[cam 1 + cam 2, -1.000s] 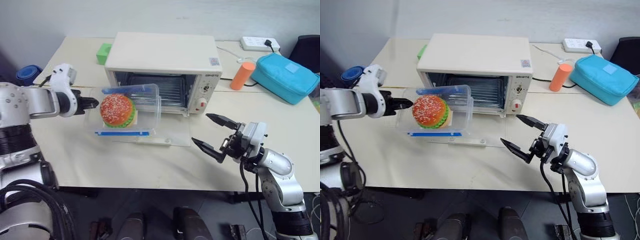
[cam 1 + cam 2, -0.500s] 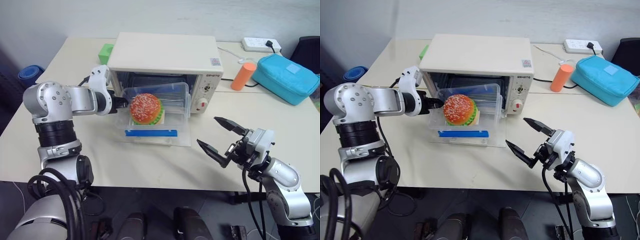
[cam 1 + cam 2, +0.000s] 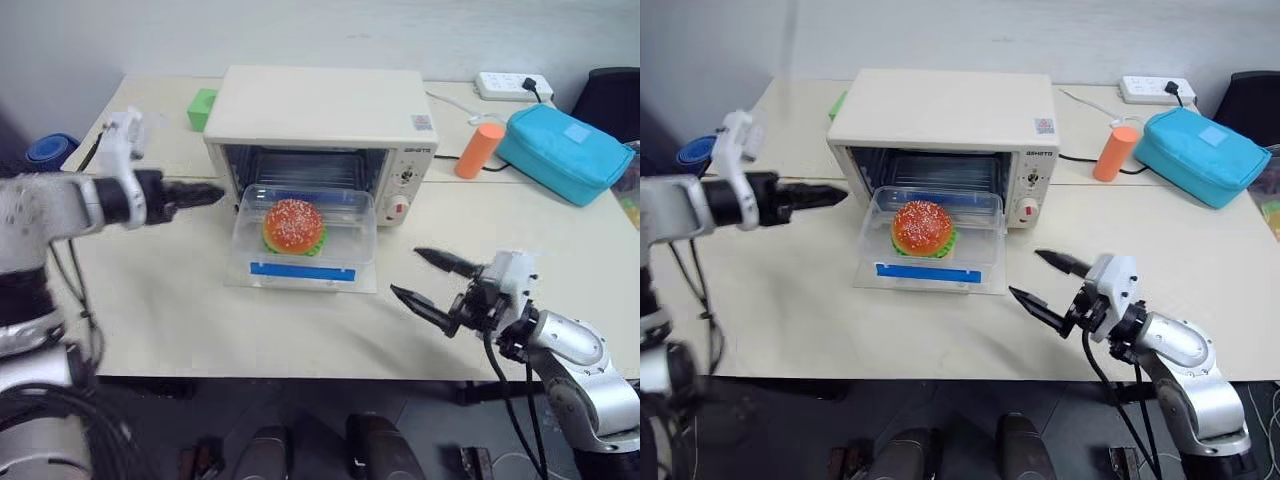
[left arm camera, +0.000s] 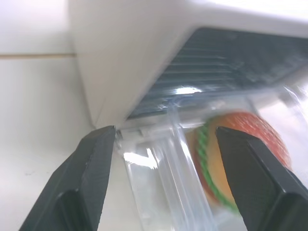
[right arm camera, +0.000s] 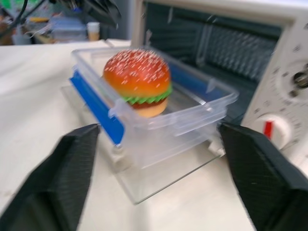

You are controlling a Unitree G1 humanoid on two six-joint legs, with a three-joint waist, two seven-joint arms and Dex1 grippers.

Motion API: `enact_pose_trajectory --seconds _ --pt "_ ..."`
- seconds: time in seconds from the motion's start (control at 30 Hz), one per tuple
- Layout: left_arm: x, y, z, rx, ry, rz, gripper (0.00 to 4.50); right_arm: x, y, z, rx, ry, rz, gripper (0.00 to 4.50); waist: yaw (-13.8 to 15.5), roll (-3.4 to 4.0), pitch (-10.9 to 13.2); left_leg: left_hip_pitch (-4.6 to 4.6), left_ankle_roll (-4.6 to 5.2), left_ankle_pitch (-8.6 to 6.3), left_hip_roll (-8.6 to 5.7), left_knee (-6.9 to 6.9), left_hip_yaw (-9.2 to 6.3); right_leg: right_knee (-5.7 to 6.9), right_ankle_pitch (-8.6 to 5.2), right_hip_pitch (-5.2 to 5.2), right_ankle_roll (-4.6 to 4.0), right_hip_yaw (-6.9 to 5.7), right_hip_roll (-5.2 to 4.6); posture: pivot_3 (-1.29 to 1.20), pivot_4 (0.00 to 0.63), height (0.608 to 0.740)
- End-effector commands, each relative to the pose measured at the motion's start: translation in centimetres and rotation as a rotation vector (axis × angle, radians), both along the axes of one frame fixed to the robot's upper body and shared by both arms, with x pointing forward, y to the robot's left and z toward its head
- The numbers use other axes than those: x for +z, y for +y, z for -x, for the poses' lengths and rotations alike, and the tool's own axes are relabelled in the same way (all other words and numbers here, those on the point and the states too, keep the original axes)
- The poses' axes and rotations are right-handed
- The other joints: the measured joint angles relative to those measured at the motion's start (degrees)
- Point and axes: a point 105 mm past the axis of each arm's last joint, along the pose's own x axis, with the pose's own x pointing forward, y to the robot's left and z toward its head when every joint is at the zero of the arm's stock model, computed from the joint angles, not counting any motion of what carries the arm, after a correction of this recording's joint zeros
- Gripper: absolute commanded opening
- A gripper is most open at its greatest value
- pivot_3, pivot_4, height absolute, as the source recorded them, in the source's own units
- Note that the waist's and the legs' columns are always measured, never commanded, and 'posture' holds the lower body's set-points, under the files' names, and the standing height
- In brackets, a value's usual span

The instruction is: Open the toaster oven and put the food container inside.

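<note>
We see the large cream-white boxy toaster oven (image 3: 322, 130) standing on the pale table (image 3: 180, 300), its glass door (image 3: 300, 283) folded flat down onto the tabletop in front of the dark open cavity. The small clear plastic food container (image 3: 303, 233) with a blue clip along its near side sits on that lowered door, right at the mouth of the oven, its far edge at the threshold of the opening rather than deep inside. A sesame-bun burger (image 3: 294, 226) shows in its open top.

Our left gripper (image 3: 205, 193) hovers just to the left of the oven's front corner, pointing toward it, apart from the container; in the left wrist view its two black fingers (image 4: 82, 183) stand well apart with nothing between them.

Our right gripper (image 3: 428, 280) hangs over the tabletop, just to the right of the oven door and close to the container. Its two black fingers (image 5: 67, 173) are spread wide and empty.

Behind the oven on the right we see an orange cylinder (image 3: 479, 150), a teal zip bag (image 3: 565, 153) and a white power strip (image 3: 515, 86). A green block (image 3: 203, 108) sits just left of the oven at the back.
</note>
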Motion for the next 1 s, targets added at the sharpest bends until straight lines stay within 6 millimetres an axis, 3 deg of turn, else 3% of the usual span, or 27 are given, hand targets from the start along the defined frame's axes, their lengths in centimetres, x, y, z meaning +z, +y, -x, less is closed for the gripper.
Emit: enact_pose_trajectory --seconds 0.03,0.17,0.3,0.47,0.77,1.0 --pt "-1.6 -1.2 2.5 -0.324 -0.167 -0.178 2.33 -0.5 2.1 1.0 0.107 0.029 0.067 2.59 0.0 0.0 0.0 -0.01 -0.01 0.01 0.03 -0.01 -0.04 -0.15 0.0 0.05 0.0 -0.03 0.0 0.0 0.15 0.74" --pt "-4.9 -2.7 4.4 -0.531 -0.244 -0.197 1.02 -1.5 3.5 0.0 0.119 0.013 0.132 1.13 1.0 0.0 0.0 -0.08 0.1 0.02 0.04 -0.08 -0.04 -0.37 -0.01 0.09 -0.03 -0.03 -0.09 0.0 0.15 0.74" --pt "-6.8 -5.3 4.4 -0.542 -0.284 -0.092 0.05 -1.6 3.4 -2.4 0.065 -0.01 0.168 0.03 1.9 0.0 0.0 -0.14 0.24 -0.02 0.02 -0.06 -0.1 -0.52 0.04 0.16 0.04 -0.07 -0.12 0.0 0.15 0.74" --pt "-8.1 -7.3 2.7 -0.422 -0.328 -0.017 0.05 -1.2 3.2 -5.1 0.019 -0.057 0.183 0.03 1.9 0.0 0.0 -0.21 0.34 -0.07 -0.02 -0.01 -0.06 -0.52 0.09 0.09 0.12 -0.06 -0.08 0.0 0.15 0.74" --pt "-8.1 -6.4 -1.7 -0.097 -0.411 0.037 0.05 -0.6 4.3 -8.4 -0.01 -0.098 0.153 0.03 1.1 0.0 0.0 -0.2 0.31 -0.05 -0.02 0.26 0.01 -0.17 0.1 0.05 0.13 -0.07 0.0 0.0 0.15 0.74" --pt "-7.4 -7.3 -3.2 -0.049 -0.469 0.092 0.05 0.7 4.8 -11.4 -0.111 -0.118 0.079 0.03 1.1 -0.01 0.0 -0.2 0.26 -0.02 -0.06 0.28 0.01 -0.08 0.1 0.01 0.13 -0.08 -0.01 0.0 0.15 0.74"
